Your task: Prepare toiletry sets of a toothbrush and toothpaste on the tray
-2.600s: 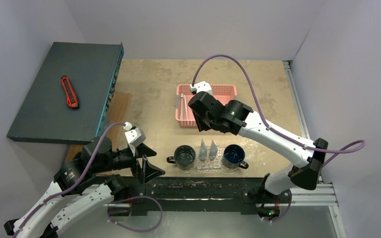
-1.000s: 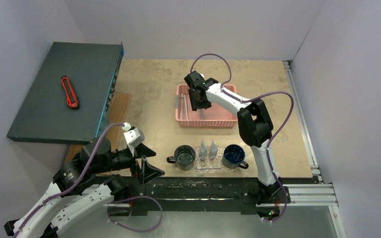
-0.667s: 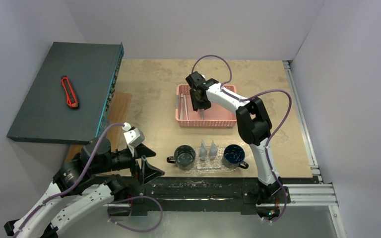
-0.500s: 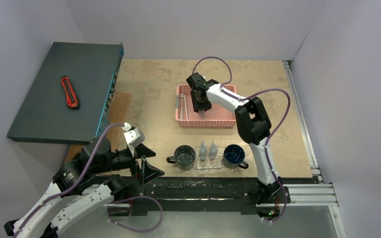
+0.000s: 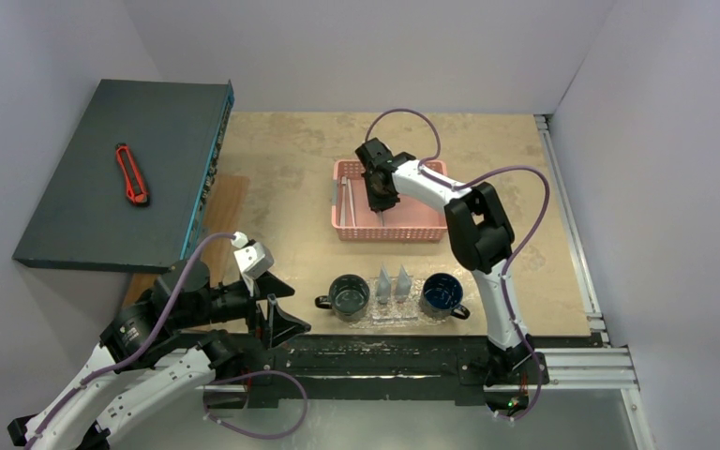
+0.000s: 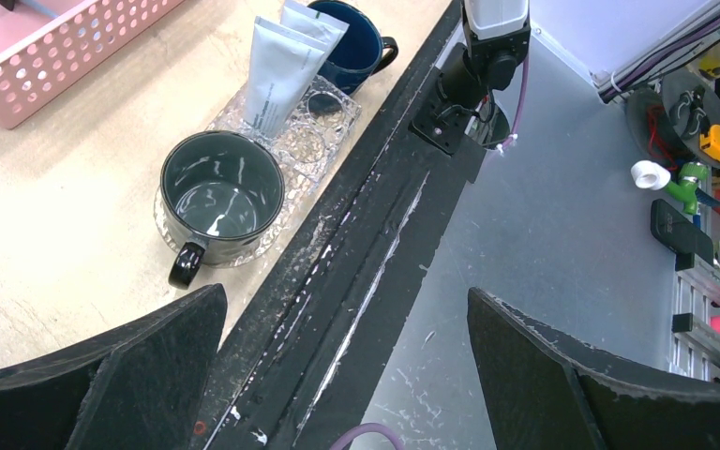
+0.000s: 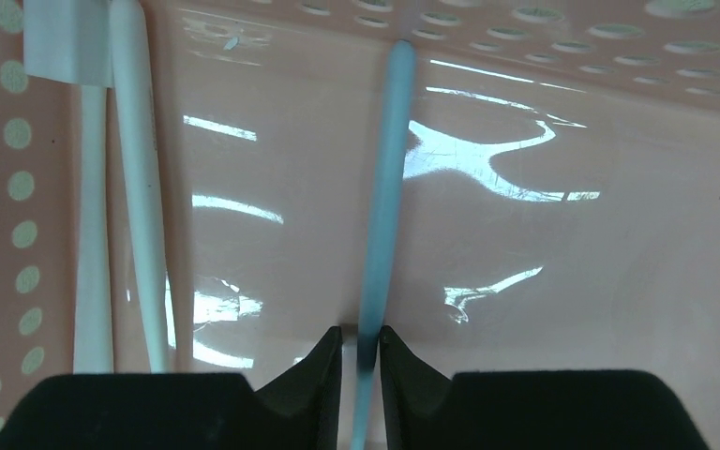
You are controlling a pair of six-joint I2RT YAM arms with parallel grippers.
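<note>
One blue toothbrush (image 7: 384, 187) pinched by right gripper (image 7: 361, 343) inside pink basket (image 5: 394, 234), 12 o'clock of tray (image 6: 328, 108); left gripper (image 6: 347, 375) splayed wide, empty.

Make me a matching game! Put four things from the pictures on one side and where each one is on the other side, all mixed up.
Things:
1 blue toothbrush
2 red cutter
3 toothpaste tubes
4 green mug

Places:
A on the dark box
B in the middle of the tray
C in the right gripper, inside the pink basket
D at the tray's left end

Pairs: 1-C, 2-A, 3-B, 4-D
</note>
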